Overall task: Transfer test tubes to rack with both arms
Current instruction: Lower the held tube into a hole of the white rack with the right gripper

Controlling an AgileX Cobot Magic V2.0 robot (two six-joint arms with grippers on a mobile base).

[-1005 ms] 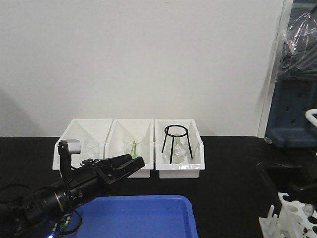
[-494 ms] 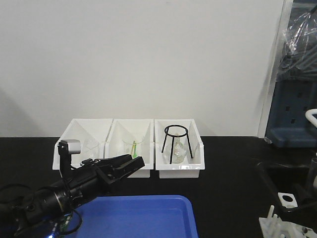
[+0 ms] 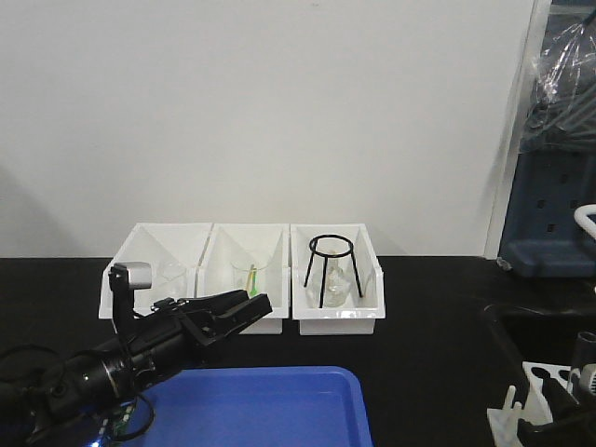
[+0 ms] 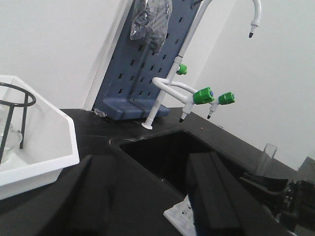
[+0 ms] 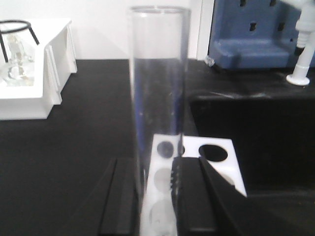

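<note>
My right gripper (image 5: 156,196) is shut on a clear test tube (image 5: 158,83) and holds it upright just above the white rack (image 5: 216,157), over its left row of holes. In the front view the test tube (image 3: 584,347) and the rack (image 3: 540,377) sit at the bottom right edge. My left gripper (image 3: 256,303) is open and empty at the lower left, pointing right. In the left wrist view, between its fingers (image 4: 211,191), I see a corner of the rack (image 4: 178,216), and the held tube (image 4: 266,158) off to the right.
Three white bins (image 3: 247,279) stand at the back; the right one holds a black ring stand (image 3: 330,268). A blue tray (image 3: 261,410) lies at the front. A black sink (image 4: 172,152), a green-handled faucet (image 4: 202,94) and a blue pegboard (image 4: 142,59) are on the right.
My right gripper has lowered the test tube toward the rack at the bottom right. The left arm has not moved.
</note>
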